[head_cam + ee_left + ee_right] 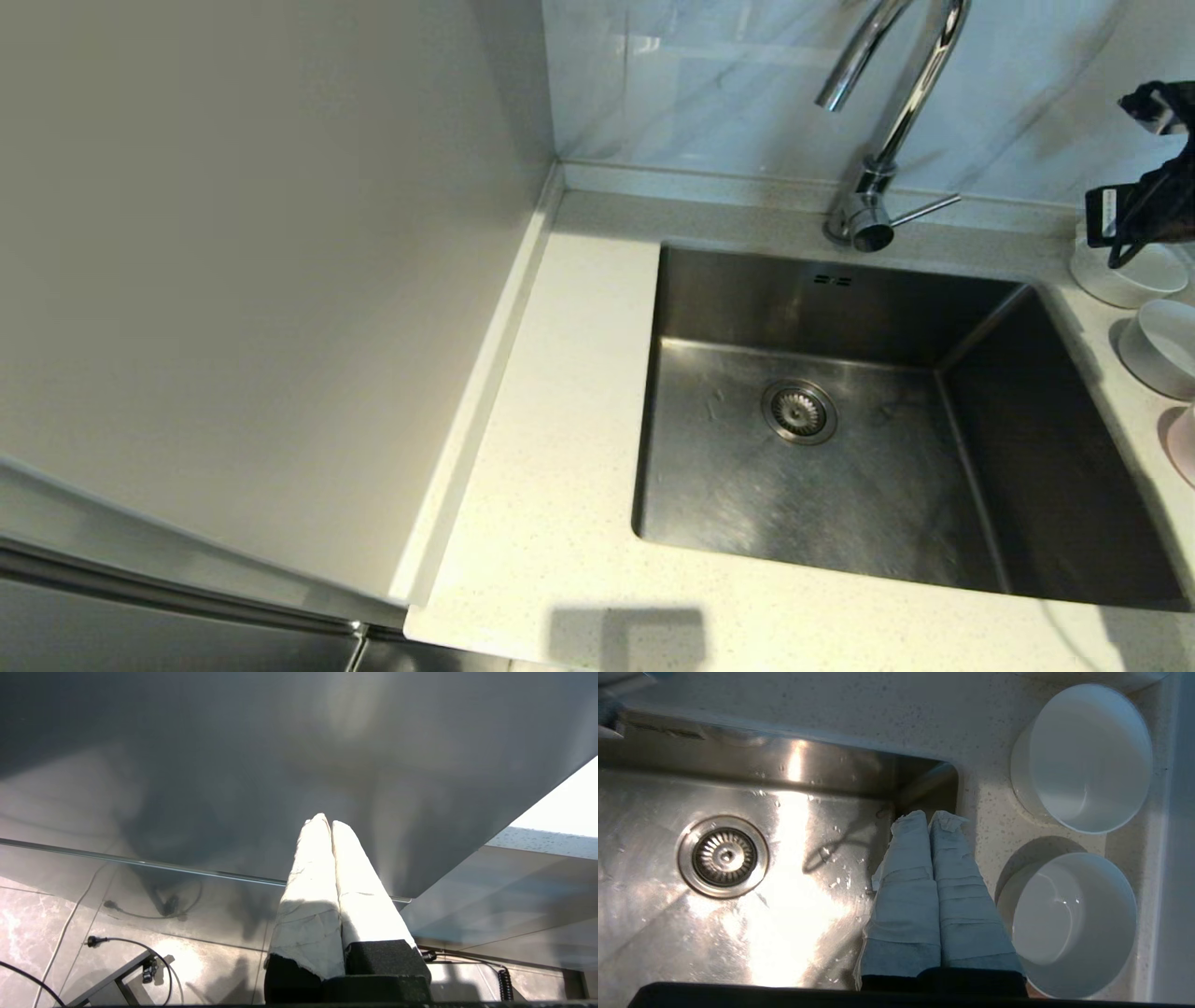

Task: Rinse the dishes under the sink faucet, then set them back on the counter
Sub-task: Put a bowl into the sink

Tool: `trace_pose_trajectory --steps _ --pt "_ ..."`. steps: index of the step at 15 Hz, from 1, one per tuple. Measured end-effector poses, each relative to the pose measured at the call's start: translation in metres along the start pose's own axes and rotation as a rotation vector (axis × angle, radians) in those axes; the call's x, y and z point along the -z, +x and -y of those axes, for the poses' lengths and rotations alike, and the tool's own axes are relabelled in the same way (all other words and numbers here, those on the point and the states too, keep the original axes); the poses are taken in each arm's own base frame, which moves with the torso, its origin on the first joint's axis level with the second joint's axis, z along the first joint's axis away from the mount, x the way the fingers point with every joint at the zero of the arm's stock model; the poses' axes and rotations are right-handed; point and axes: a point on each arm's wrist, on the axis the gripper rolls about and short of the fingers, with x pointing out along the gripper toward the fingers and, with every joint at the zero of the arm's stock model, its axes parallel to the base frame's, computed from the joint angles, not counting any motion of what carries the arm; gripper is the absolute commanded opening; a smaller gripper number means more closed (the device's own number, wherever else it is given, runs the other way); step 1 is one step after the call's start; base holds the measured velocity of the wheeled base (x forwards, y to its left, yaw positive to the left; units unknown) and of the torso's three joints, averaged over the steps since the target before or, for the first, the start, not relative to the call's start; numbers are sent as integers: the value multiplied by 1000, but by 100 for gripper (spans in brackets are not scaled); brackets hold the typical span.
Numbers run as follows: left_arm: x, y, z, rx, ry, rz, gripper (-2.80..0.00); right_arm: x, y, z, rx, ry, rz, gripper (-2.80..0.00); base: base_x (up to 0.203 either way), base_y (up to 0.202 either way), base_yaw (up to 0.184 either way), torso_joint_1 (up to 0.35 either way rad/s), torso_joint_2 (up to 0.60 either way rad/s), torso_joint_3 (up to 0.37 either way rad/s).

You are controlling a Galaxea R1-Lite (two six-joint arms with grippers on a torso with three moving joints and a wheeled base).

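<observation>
Three bowls stand in a row on the counter [560, 420] right of the sink [887, 485]: a whitish one at the back [1130, 271] [1083, 756], a second whitish one [1162, 345] [1069, 924] with water drops inside, and a pale pink one [1184, 443] cut off by the frame edge. My right gripper [930, 819] is shut and empty, hovering over the sink's right rim beside the two whitish bowls. Its arm [1144, 210] shows above the back bowl. The faucet [896, 103] runs no water. My left gripper [327, 821] is shut and empty, low beside the cabinet, outside the head view.
A tall grey cabinet panel [261, 261] [233, 765] walls off the counter's left side. Glossy marble-look tile [728, 84] backs the counter. The drain strainer [799, 412] [723, 856] sits mid-basin, and the faucet lever [924, 210] points right. Cables [117, 942] lie on the floor below.
</observation>
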Motion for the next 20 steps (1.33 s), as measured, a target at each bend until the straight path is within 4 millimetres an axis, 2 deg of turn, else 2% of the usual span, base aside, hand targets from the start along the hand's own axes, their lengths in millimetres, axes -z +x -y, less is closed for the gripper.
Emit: trace_pose_trajectory --steps 3,5,7,13,16,17,20 --pt "0 0 0 0 0 0 -280 10 26 -1 28 -62 -41 -280 0 0 0 0 0 0" --pt "0 0 0 0 1 0 -280 12 45 0 94 -91 -14 -280 0 0 0 0 0 0" --pt "0 0 0 1 0 0 -280 12 55 1 138 -94 14 -280 0 0 0 0 0 0" --pt "0 0 0 0 0 0 -280 13 60 2 171 -91 14 -280 0 0 0 0 0 0" --pt "0 0 0 0 1 0 -280 14 61 10 188 -77 9 -280 0 0 0 0 0 0" --pt "0 0 0 1 0 0 -280 15 62 13 195 -74 8 0 0 0 0 0 0 0" --pt "0 0 0 0 0 0 -280 15 65 17 210 -69 29 0 0 0 0 0 0 0"
